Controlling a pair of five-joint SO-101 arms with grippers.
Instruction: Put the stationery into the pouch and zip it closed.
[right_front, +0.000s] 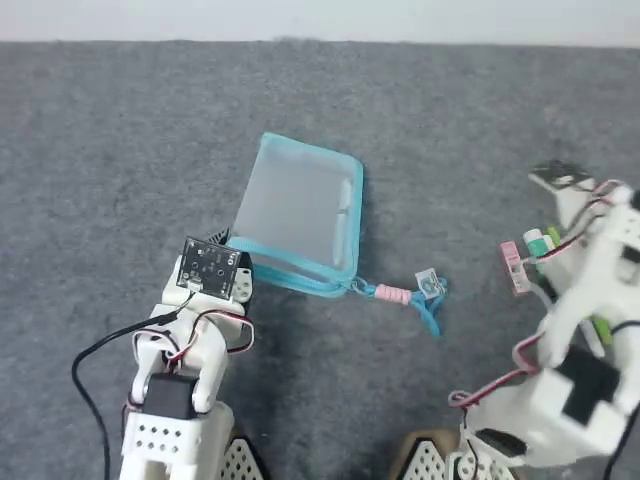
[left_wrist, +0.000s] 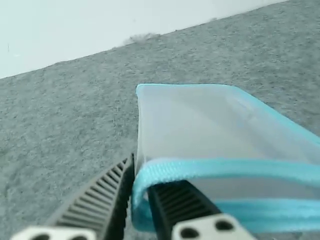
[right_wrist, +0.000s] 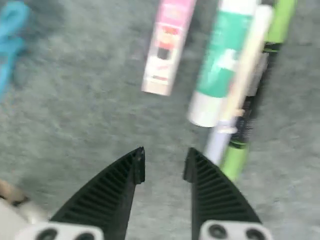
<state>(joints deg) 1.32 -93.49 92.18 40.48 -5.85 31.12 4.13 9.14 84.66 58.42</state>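
Right side of worktop (right_front: 120, 150): stationery (right_wrist: 220, 65) lies just ahead of right claw (right_wrist: 164, 162), part-open and empty, long axes running away from it. Centre: left claw (left_wrist: 142, 176) pinches pouch (right_front: 300, 205) mouth rim.

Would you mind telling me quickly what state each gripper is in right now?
Left gripper: closed on the zipper edge of the pouch.
Right gripper: open, holding nothing, over the table beside the stationery.
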